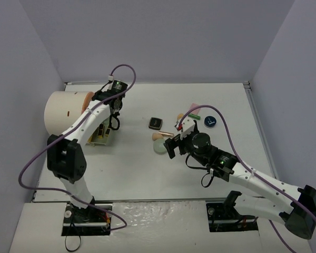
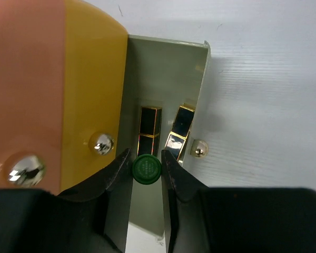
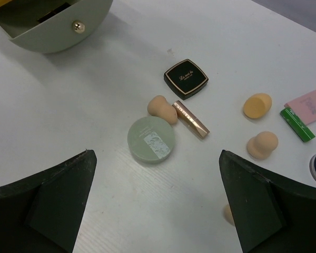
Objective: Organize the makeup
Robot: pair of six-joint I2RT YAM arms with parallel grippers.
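Note:
My left gripper [image 2: 146,158] is shut on a green tube [image 2: 146,169], seen cap-end on, held over the open grey-green drawer [image 2: 163,74] of the cream cylinder. Two black-and-gold lipsticks [image 2: 149,126] lie in the drawer. My right gripper [image 3: 155,174] is open and empty above the table. Just beyond it lie a pale green disc [image 3: 150,139], a peach sponge [image 3: 162,109], a rose-gold lipstick [image 3: 190,119] and a black square compact [image 3: 186,78]. To the right lie three more sponges [image 3: 262,145], a pink pad [image 3: 307,105] and a green stick [image 3: 297,124].
The large cream cylinder [image 1: 63,110] with its orange front [image 2: 95,79] stands at the left, its drawer [image 1: 100,138] pulled out towards the table's middle. A dark round compact [image 1: 210,121] lies at the right of the group. Walls close the table on three sides.

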